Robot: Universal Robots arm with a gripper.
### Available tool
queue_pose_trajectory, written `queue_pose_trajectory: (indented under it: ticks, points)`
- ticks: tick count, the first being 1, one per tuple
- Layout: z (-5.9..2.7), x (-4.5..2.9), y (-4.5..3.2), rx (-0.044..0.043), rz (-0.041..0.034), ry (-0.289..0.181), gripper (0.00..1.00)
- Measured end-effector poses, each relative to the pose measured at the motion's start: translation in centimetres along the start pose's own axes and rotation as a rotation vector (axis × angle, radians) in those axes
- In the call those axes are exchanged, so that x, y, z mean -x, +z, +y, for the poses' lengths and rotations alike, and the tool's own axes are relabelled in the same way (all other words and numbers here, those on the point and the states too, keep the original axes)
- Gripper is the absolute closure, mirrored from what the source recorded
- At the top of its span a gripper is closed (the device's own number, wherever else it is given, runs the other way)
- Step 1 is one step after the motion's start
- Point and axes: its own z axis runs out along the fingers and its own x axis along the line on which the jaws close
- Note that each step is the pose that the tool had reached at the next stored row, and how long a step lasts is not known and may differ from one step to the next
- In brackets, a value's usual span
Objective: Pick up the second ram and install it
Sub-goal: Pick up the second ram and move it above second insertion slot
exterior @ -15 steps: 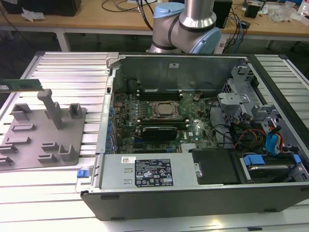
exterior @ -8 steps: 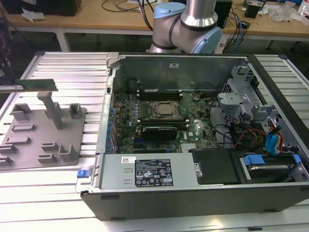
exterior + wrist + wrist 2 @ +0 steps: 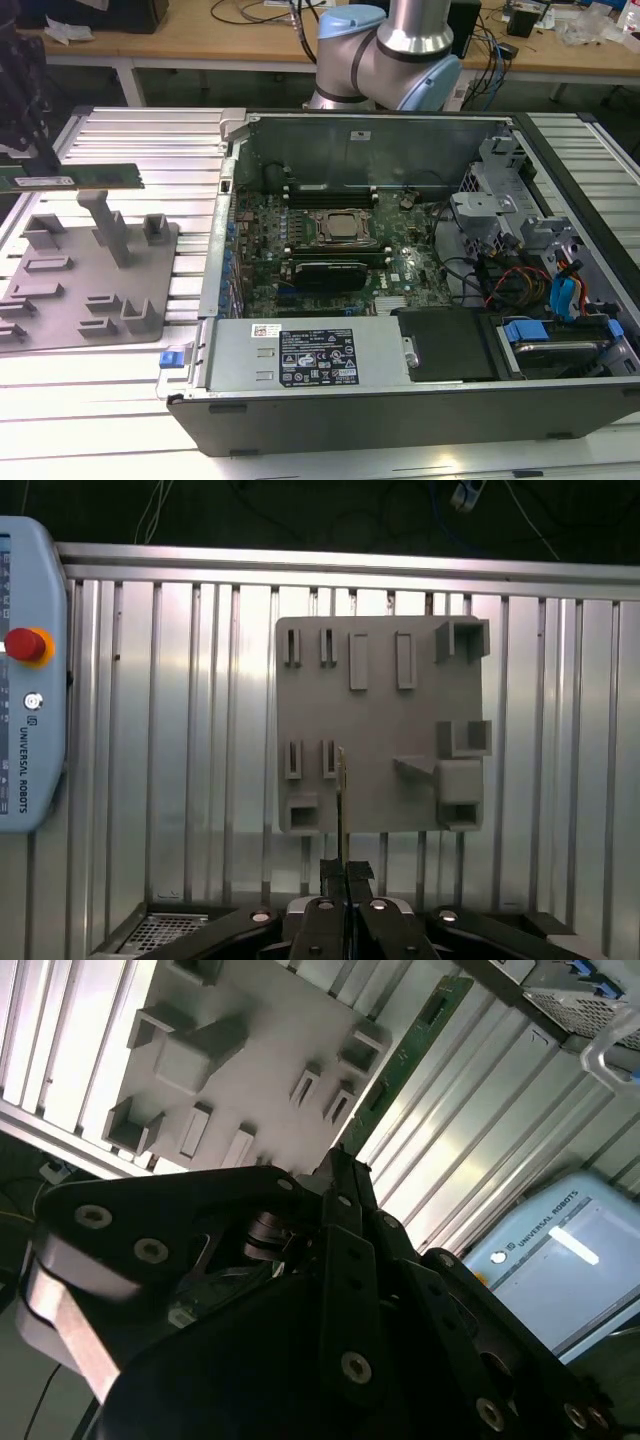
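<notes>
Claw [image 3: 343,868] closed on the ram stick [image 3: 342,790]; in the first wrist view the stick shows edge-on, standing out from the fingertips over the grey holder plate [image 3: 390,720]; handheld controller [image 3: 30,680] with a red button lies on the slatted table [image 3: 180,730] beside the plate, apart from it.

Second wrist view: green ram stick [image 3: 415,1040] runs lengthwise away from the claw [image 3: 340,1165], alongside one edge of the holder plate [image 3: 260,1050].

Exterior view: ram stick [image 3: 100,176] held level in the air at about 9 o'clock, above the upright pegs of the holder plate [image 3: 60,290]; open computer case [image 3: 350,410] lies from centre to 3 o'clock, well apart from the stick; processor socket [image 3: 338,228] at centre of its board; arm base [image 3: 390,50] at 12 o'clock behind the case.
</notes>
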Motion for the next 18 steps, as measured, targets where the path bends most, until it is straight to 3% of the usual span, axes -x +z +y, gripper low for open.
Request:
queue_pose_trajectory:
  ticks: [5, 9, 14, 18]
  points:
    - [-2.11, -0.07, -0.04, 0.0, 0.0, 0.0, 0.91]
    - [-3.06, -0.1, -0.05, 0.0, 0.0, 0.0, 0.91]
    - [-5.77, -0.19, -0.1, 0.0, 0.0, 0.0, 0.91]
    - [-6.92, -0.23, -0.12, 0.0, 0.0, 0.0, 0.91]
